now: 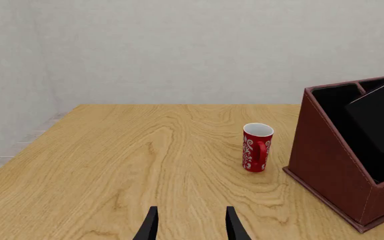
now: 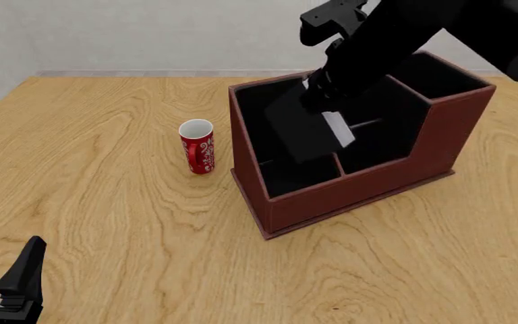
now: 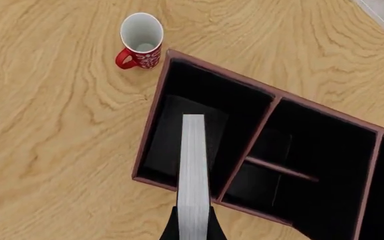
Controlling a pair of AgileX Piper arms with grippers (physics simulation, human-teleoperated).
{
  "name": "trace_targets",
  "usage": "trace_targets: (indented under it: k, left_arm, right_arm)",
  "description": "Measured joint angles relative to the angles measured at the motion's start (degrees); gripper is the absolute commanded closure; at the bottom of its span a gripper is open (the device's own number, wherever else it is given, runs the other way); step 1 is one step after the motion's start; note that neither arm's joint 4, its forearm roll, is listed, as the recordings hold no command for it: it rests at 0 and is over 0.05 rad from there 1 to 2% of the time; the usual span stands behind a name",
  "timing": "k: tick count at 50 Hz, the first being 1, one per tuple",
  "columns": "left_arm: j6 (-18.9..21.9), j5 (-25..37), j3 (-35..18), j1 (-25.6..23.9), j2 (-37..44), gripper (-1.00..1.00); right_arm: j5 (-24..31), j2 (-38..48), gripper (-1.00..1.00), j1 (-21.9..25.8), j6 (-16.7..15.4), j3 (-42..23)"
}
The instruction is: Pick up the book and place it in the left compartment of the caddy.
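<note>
One book (image 2: 309, 131) tilted over left compartment (image 2: 264, 111), right end effector (image 3: 193, 227) clamping it

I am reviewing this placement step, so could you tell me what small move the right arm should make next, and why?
Probably lower it a little further before releasing. The right gripper is shut on the book, which hangs tilted over the left compartment of the caddy; I cannot tell whether its lower edge has reached the floor. The cup stands apart.

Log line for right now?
right claw shut on book | book tilted over left compartment of caddy | left claw open, idle
</note>
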Motion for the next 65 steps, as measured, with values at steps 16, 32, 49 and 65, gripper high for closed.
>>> trace_targets:
  k: [16, 32, 49, 65]
  left_arm:
    - [0.00, 0.00, 0.00, 0.00, 0.00, -1.00]
    - [0.00, 0.00, 0.00, 0.00, 0.00, -1.00]
    - [0.00, 0.00, 0.00, 0.00, 0.00, -1.00]
    - [0.00, 0.00, 0.00, 0.00, 0.00, -1.00]
  right_arm:
    - [0.00, 2.67, 1.00, 0.04, 0.58, -1.49]
    - [0.00, 4.97, 1.00, 0.30, 1.43, -2.70]
    - [-0.04, 7.47, 1.00, 0.41, 2.13, -4.40]
    - [-2.20, 8.87, 1.00, 0.67, 2.92, -2.86]
